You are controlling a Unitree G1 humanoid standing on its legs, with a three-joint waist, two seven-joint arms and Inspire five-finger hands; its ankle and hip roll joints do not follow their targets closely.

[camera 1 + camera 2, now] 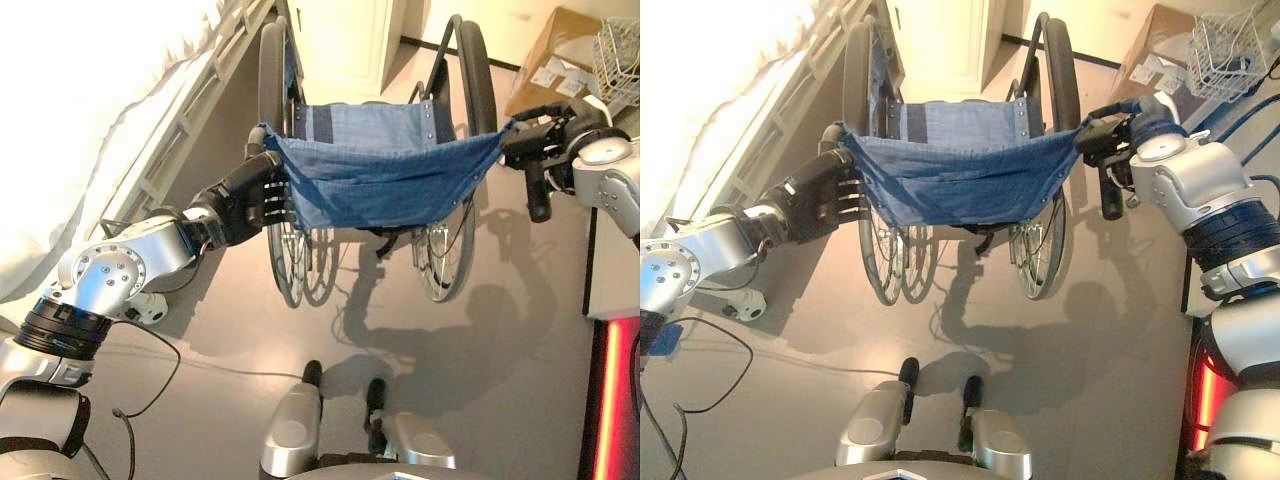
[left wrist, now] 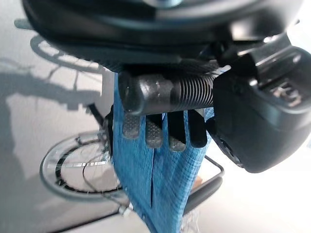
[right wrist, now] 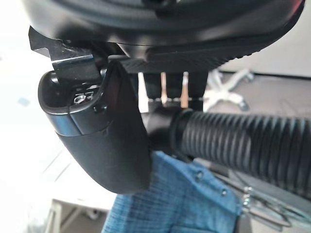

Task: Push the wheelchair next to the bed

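**Both hands on the wheelchair's push handles**

The left hand (image 1: 250, 200) curled round one ribbed black handle (image 2: 187, 93) of the blue-fabric, large-wheeled wheelchair (image 1: 375, 170); the right hand (image 1: 1118, 135) gripped the other (fingers wrapped). The white bed (image 1: 90, 110) lay just beyond the left hand.

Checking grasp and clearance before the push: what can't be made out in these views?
- Wheelchair footrests: hidden behind the blue backrest in both eye views.
- Gap between wheelchair and bed: the left arm blocks part of it.
- Left hand fingertips: tucked behind the cloth in the eye views; left wrist view shows them curled round the ribbed grip.
- Right hand fingers: mostly covered by the hand's own bulk in the right wrist view.
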